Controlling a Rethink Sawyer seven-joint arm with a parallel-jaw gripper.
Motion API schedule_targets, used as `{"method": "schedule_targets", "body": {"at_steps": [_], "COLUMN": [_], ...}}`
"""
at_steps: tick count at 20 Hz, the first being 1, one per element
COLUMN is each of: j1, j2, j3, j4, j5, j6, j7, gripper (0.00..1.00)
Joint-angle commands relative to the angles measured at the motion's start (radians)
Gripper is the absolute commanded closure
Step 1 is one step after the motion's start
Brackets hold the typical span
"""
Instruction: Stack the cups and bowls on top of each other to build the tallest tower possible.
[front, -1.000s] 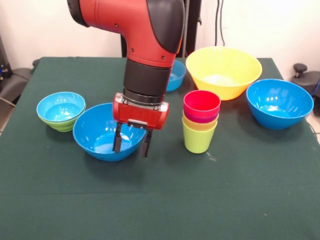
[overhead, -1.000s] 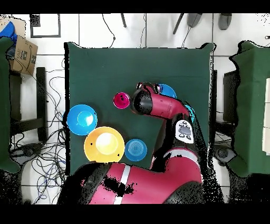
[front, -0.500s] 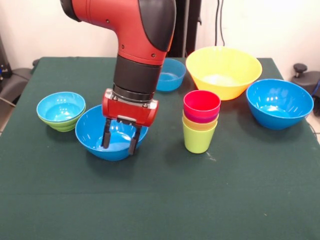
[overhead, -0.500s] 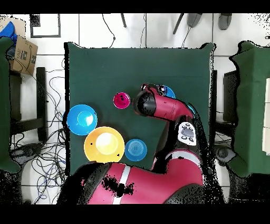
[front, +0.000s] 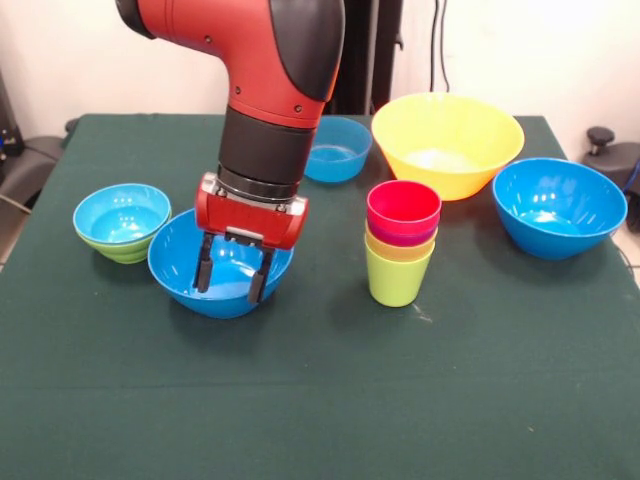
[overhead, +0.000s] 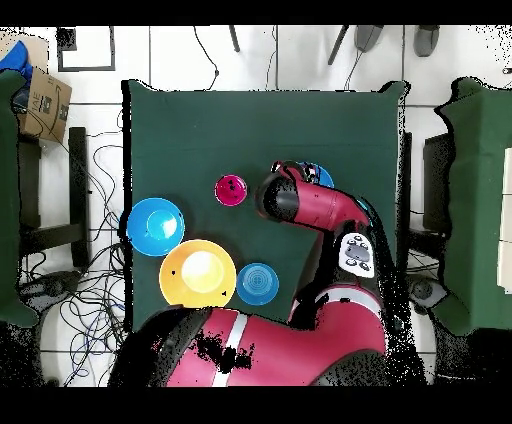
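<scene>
We've got the gripper spread open with nothing in it, fingers astride the rim of the big blue bowl near left. Cups sit stacked just right of it, yellow bowl far behind them

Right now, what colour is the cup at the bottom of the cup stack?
Lime green, seen best in the front view.

A table covered by a dark green cloth is seen. On it are set a large blue bowl, a small blue bowl nested in a green one, another small blue bowl, a yellow bowl, a further blue bowl and a stack of cups.
</scene>
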Motion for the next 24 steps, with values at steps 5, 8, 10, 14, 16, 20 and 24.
{"method": "schedule_targets", "body": {"at_steps": [5, 8, 10, 14, 16, 20, 24], "j1": [0.061, 0.066, 0.073, 0.074, 0.068, 0.060, 0.054], "j2": [0.050, 0.057, 0.059, 0.070, 0.080, 0.097, 0.105], "j3": [0.020, 0.018, 0.010, 0.010, 0.019, 0.032, 0.032], "j4": [0.062, 0.068, 0.073, 0.072, 0.072, 0.071, 0.061], "j5": [0.128, 0.147, 0.161, 0.177, 0.177, 0.165, 0.146], "j6": [0.143, 0.121, 0.106, 0.092, 0.080, 0.053, 0.056], "j7": [0.264, 0.278, 0.296, 0.328, 0.339, 0.357, 0.359], "gripper": [0.00, 0.00, 0.00, 0.00, 0.00, 0.00, 0.00]}}
